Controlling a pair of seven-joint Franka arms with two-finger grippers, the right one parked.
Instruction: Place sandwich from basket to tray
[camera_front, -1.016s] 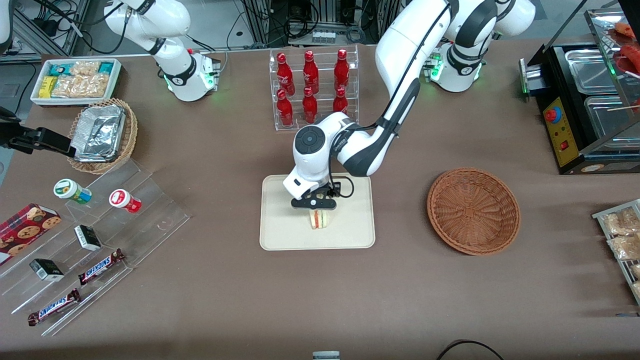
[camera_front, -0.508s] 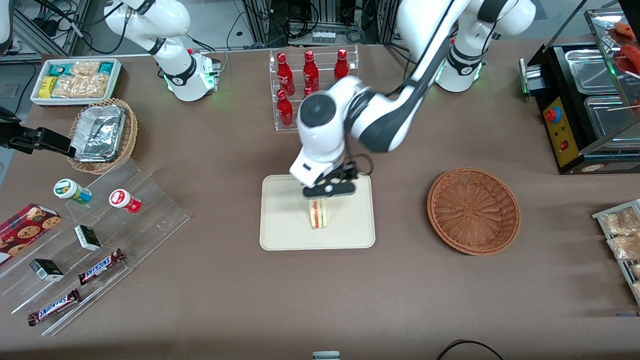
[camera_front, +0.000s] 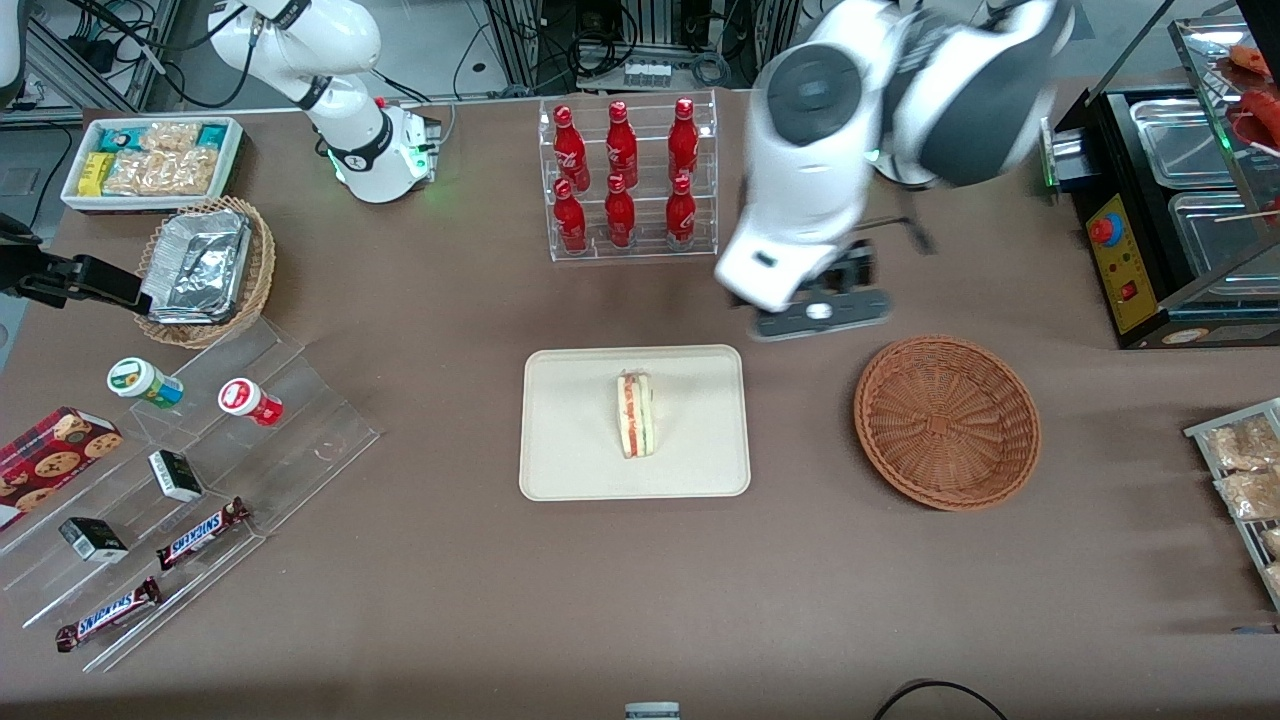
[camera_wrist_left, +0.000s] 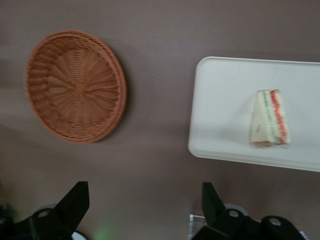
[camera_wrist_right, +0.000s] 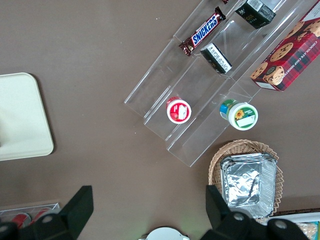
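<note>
Front view: we see the sandwich (camera_front: 636, 415) lying on the tray (camera_front: 565, 470) at centre, lengthwise toward us; our gripper (camera_front: 822, 316), fingers spread and empty, hangs upper right of it, above bare table between tray and basket (camera_front: 947, 421).

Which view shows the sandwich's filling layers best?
The left wrist view: the sandwich lies on the tray, layers plain, gripper open and apart. The front view shows it smaller; the right wrist view misses it.

The tool (camera_front: 822, 312), fingers spread, hangs above bare table between tray (camera_front: 570, 470) and basket (camera_front: 946, 422).
</note>
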